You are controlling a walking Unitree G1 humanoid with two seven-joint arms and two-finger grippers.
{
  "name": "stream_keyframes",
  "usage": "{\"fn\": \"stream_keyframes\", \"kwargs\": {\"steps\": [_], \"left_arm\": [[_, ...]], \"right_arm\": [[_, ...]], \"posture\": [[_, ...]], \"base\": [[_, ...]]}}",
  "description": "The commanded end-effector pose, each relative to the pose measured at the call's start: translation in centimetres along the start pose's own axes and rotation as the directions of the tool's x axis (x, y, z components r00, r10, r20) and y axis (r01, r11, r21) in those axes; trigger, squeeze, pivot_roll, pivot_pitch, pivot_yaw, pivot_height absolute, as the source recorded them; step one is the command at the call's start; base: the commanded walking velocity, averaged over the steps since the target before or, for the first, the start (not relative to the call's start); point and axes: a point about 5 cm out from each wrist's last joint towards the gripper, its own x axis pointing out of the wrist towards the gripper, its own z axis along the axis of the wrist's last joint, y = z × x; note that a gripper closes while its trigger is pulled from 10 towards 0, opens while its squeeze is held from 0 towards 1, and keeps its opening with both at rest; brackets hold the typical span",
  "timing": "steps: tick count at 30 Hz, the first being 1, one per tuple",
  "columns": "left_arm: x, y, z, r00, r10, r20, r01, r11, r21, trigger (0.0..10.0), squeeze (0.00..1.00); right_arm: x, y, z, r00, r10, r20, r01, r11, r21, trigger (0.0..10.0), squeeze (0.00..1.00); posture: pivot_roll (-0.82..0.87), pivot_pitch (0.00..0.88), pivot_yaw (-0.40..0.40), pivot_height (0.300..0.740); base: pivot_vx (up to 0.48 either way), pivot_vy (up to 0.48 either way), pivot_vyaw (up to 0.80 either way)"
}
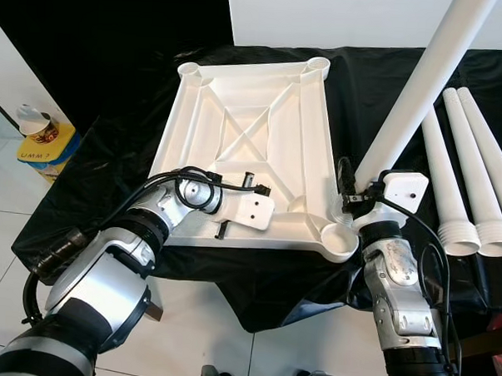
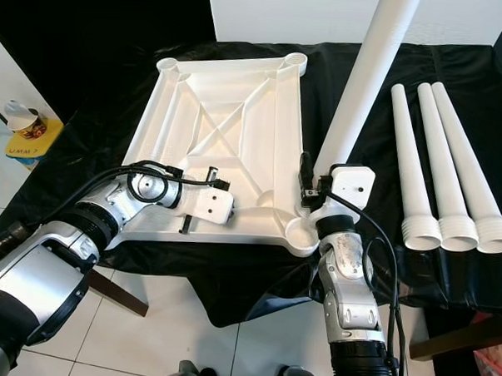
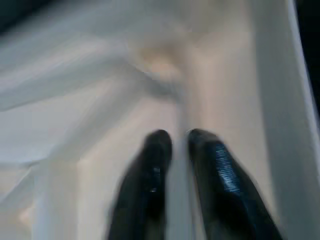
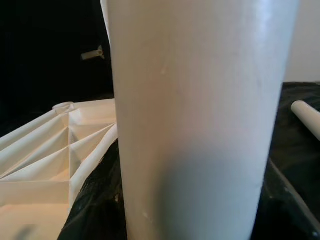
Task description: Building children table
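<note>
The white ribbed plastic tabletop (image 1: 253,146) lies upside down on the black-draped counter (image 1: 111,149), exposing its corner sockets, so the right hand (image 1: 355,197), clamped around a long white tapered plastic leg (image 1: 422,87), can seat it at the near corner while the left hand (image 3: 175,145), fingers nearly closed and empty, moves just above the tabletop

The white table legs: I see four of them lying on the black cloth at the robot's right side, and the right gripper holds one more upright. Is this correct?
Not quite: three spare legs lie on the black cloth, not four, as the right eye view shows. The right gripper does hold one more leg upright.
</note>
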Motion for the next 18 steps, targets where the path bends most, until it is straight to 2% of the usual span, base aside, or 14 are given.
{"fn": "stream_keyframes", "kwargs": {"steps": [1, 2, 3, 4, 5, 6, 7, 8, 9, 10, 14, 15, 18], "left_arm": [[-2.3, 4.3, 0.5, 0.899, 0.434, 0.054, -0.422, 0.893, -0.158, 10.0, 1.0], [-2.7, 4.4, 0.5, 0.891, 0.448, 0.07, -0.424, 0.878, -0.222, 10.0, 1.0], [-2.7, 4.4, 0.5, 0.891, 0.448, 0.07, -0.424, 0.878, -0.222, 10.0, 1.0], [-3.1, 4.6, 0.5, 0.878, 0.47, 0.09, -0.43, 0.857, -0.285, 10.0, 0.0], [-3.1, 4.6, 0.5, 0.878, 0.47, 0.09, -0.43, 0.857, -0.285, 10.0, 0.0], [-3.6, 4.6, 0.6, 0.858, 0.503, 0.108, -0.44, 0.826, -0.351, 10.0, 0.0], [-3.6, 4.6, 0.6, 0.858, 0.503, 0.108, -0.44, 0.826, -0.351, 10.0, 0.0], [-4.2, 4.7, 0.5, 0.834, 0.54, 0.114, -0.452, 0.786, -0.422, 10.0, 0.0], [-4.2, 4.7, 0.5, 0.834, 0.54, 0.114, -0.452, 0.786, -0.422, 10.0, 0.0], [-4.9, 4.3, 0.3, 0.821, 0.558, 0.121, -0.445, 0.757, -0.478, 10.0, 0.0], [-5.6, 3.5, 0.0, 0.819, 0.56, 0.125, -0.425, 0.739, -0.523, 10.0, 0.0], [-6.0, 2.8, -0.5, 0.829, 0.552, 0.094, -0.426, 0.73, -0.533, 10.0, 0.0], [-7.3, 1.2, -2.6, 0.826, 0.562, -0.051, -0.488, 0.667, -0.563, 10.0, 0.0]], "right_arm": [[-0.3, 0.3, -0.4, 1.0, 0.006, -0.02, -0.006, 1.0, 0.003, 10.0, 0.0], [-0.2, 0.4, -0.5, 1.0, 0.007, -0.021, -0.007, 1.0, 0.004, 10.0, 0.0], [-0.2, 0.4, -0.5, 1.0, 0.007, -0.021, -0.007, 1.0, 0.004, 10.0, 0.0], [-0.2, 0.4, -0.5, 1.0, 0.01, -0.021, -0.01, 1.0, 0.007, 10.0, 0.0], [-0.2, 0.4, -0.5, 1.0, 0.01, -0.021, -0.01, 1.0, 0.007, 10.0, 0.0], [-0.1, 0.6, -0.6, 1.0, 0.015, -0.022, -0.014, 1.0, 0.01, 10.0, 0.0], [-0.1, 0.6, -0.6, 1.0, 0.015, -0.022, -0.014, 1.0, 0.01, 10.0, 0.0], [0.0, 0.7, -0.6, 1.0, 0.02, -0.021, -0.019, 1.0, 0.014, 10.0, 0.0], [0.0, 0.7, -0.6, 1.0, 0.02, -0.021, -0.019, 1.0, 0.014, 10.0, 0.0], [0.1, 0.9, -0.7, 0.999, 0.028, -0.024, -0.028, 0.999, 0.02, 10.0, 0.0], [0.2, 1.0, -0.8, 0.999, 0.039, -0.029, -0.038, 0.999, 0.027, 10.0, 0.0], [0.3, 1.3, -1.0, 0.998, 0.054, -0.035, -0.053, 0.998, 0.033, 10.0, 0.0], [0.5, 1.9, -1.4, 0.993, 0.103, -0.051, -0.1, 0.994, 0.05, 10.0, 0.0]], "posture": [[-0.13, 0.145, 0.111, 0.74], [-0.12, 0.143, 0.11, 0.74], [-0.12, 0.143, 0.11, 0.74], [-0.12, 0.14, 0.107, 0.74], [-0.12, 0.14, 0.107, 0.74], [-0.11, 0.137, 0.104, 0.74], [-0.11, 0.137, 0.104, 0.74], [-0.11, 0.135, 0.101, 0.74], [-0.11, 0.135, 0.101, 0.74], [-0.1, 0.128, 0.09, 0.74], [-0.09, 0.126, 0.086, 0.74], [-0.08, 0.121, 0.077, 0.74], [-0.06, 0.112, 0.061, 0.74]], "base": [[0.0, 0.0, 0.0], [0.0, 0.0, 0.0], [0.0, 0.0, 0.0], [0.0, 0.0, 0.0], [0.0, 0.0, 0.0], [0.0, 0.0, 0.0], [0.0, 0.0, 0.0], [0.0, 0.0, 0.0], [0.0, 0.0, 0.0], [0.0, 0.0, 0.0], [0.0, 0.0, 0.0], [0.0, 0.0, 0.0], [0.0, 0.0, 0.0]]}}
